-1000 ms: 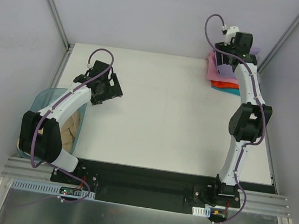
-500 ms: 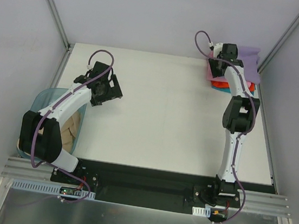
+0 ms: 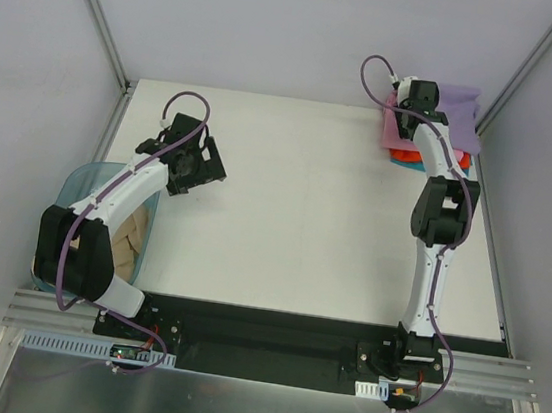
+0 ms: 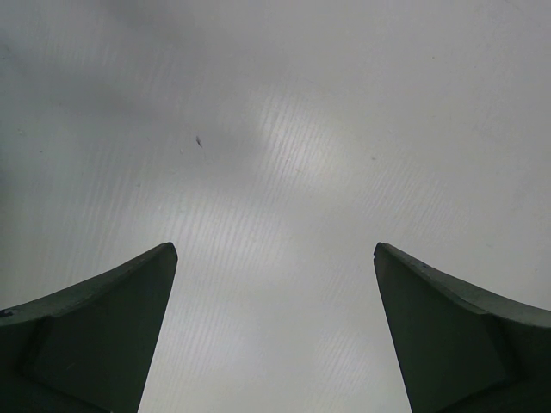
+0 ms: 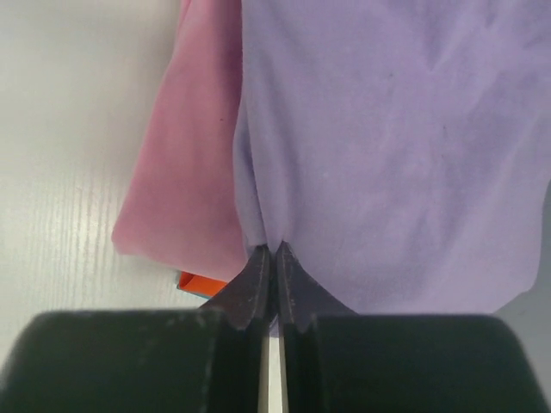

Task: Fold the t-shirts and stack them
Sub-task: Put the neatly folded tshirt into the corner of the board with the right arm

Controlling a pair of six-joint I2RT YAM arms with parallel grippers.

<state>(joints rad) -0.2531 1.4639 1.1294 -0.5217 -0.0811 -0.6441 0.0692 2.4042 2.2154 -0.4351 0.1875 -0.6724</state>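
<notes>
The right gripper [image 5: 272,251] is pressed together on a thin pucker at the near edge of the lavender t-shirt [image 5: 387,129], which tops the pile at the table's [image 3: 297,199] far right corner, over the pink t-shirt [image 5: 194,155]. The bite looks slight (barely a fold), so a lift may slip or drag the pink one along. The left gripper [image 4: 274,247] is spread, holding nothing.

No readable text, labels, brands, numbers or signs anywhere; lavender t-shirt [image 5: 387,129] surface plain, unprinted.
</notes>
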